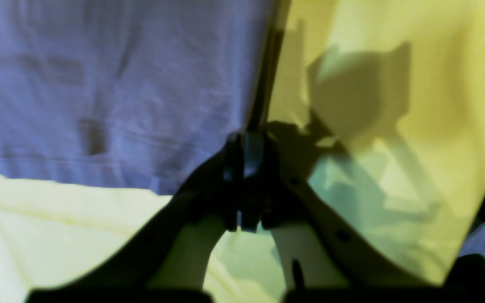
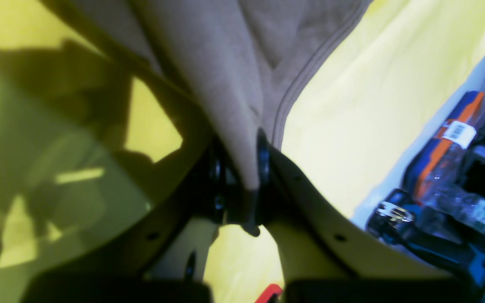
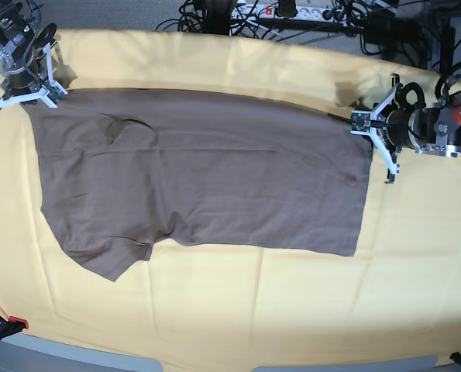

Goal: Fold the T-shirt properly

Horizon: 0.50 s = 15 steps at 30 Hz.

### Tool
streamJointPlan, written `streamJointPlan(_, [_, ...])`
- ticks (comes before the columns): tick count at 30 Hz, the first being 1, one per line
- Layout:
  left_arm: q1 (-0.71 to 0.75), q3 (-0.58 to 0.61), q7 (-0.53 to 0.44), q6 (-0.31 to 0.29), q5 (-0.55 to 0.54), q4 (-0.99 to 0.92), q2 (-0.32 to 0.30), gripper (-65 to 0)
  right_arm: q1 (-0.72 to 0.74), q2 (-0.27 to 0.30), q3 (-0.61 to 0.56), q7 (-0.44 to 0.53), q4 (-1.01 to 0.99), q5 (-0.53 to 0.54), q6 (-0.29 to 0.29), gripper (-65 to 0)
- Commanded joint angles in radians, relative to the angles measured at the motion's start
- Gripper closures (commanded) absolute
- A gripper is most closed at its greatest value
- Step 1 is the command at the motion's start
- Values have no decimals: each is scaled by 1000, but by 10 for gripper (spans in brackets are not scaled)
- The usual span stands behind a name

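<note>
Item: your plain taupe short-sleeved fabric T-shirt (image 3: pixel 207 178), held up by its two far corners above the large yellow cloth (image 3: pixel 253 310), folded lengthwise, one sleeve pointing toward the near edge.

Right gripper (image 2: pixel 242 176): at the shirt's far corner on the base view's left, jaws clamped on a bunched fold of the fabric.

Left gripper (image 1: pixel 244 168): at the opposite far corner, jaws pressed together; it seems to pinch the shirt's edge, though your wrist view is blurred there.

Large yellow cloth (image 3: pixel 238 310) covering the table; grey floor behind, strewn with black cables (image 3: pixel 215 15) and a power strip (image 3: pixel 292 11).
</note>
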Motion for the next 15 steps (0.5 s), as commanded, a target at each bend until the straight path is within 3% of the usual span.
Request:
streamJointPlan(1, [-18, -13, -6, 6, -1, 30, -38, 0, 0, 18, 8, -15, 9, -33, -15, 0])
streamJointPlan(3, [-16, -13, -6, 6, -5, 72, -66, 0, 0, 18, 8, -45, 11, -32, -8, 0])
streamJointPlan(6, [-16, -13, -6, 6, -47, 129, -104, 0, -2, 18, 8, -100, 40, 0, 63, 0])
streamJointPlan(9, [-16, -13, -6, 6, -66, 161, -128, 0, -24, 43, 8, -154, 77, 60, 97, 0])
streamJointPlan(15, [-16, -13, -6, 6, -118, 165, -182, 0, -131, 144, 8, -245, 132, 70, 90, 0])
